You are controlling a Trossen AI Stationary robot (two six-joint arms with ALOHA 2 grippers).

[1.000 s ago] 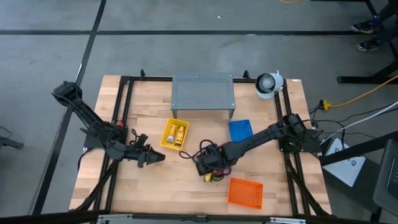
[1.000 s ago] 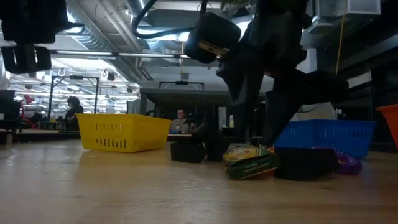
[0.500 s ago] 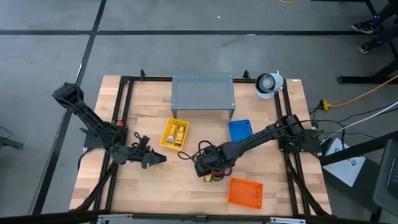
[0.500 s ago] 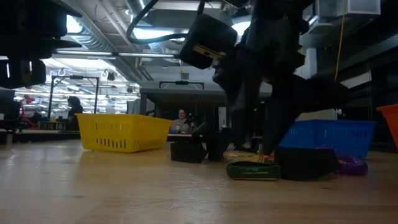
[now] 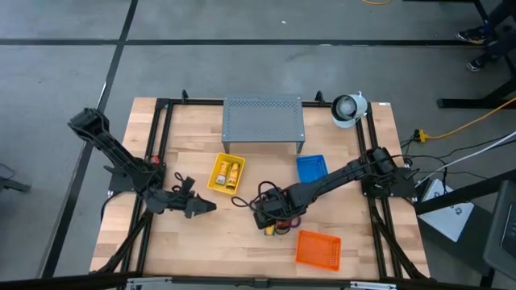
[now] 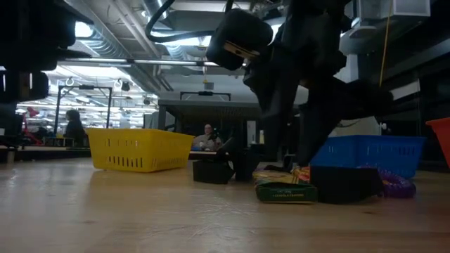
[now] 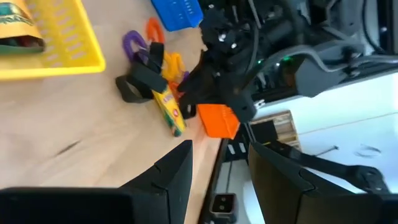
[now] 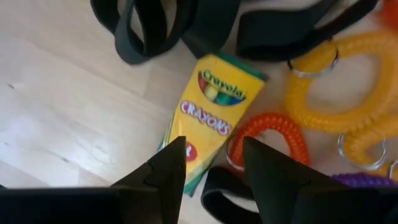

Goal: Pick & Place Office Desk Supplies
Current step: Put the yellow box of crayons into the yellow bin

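Two crayon packets already lie in the yellow tray (image 5: 216,184); the blue tray (image 5: 311,169) and orange tray (image 5: 318,248) look empty from above, so most sorting is left; a third crayon packet (image 8: 208,118) rests flat on the surface among black clips (image 8: 146,28) and orange (image 8: 267,140), yellow (image 8: 329,93) and purple loops; the right gripper (image 8: 208,163) hovers just over this packet, fingers parted and holding nothing; the left gripper (image 7: 217,168) waits left of the pile, open and empty.
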